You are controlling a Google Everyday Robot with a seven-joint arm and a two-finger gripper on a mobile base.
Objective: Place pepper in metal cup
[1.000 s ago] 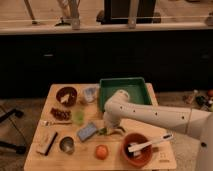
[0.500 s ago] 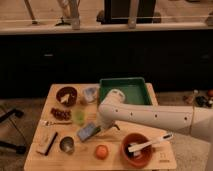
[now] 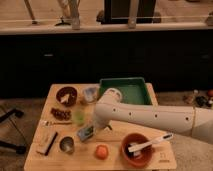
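Observation:
The metal cup stands upright near the front left of the wooden table. It is small, shiny and grey with a dark inside. My white arm reaches in from the right. Its gripper hangs low at the right end of the blue sponge, to the right of the metal cup and a little behind it. The arm's end hides the gripper's tips. I cannot make out the pepper; it is hidden at the gripper.
A green tray is at the back. A pale green cup, a clear cup and a dark bowl stand left of the arm. An orange fruit and a terracotta bowl holding a white utensil are in front.
My arm has swung left and slightly forward. The gripper went from the table's middle to the blue sponge, closer to the metal cup. The pepper moved with the gripper. Nothing else moved.

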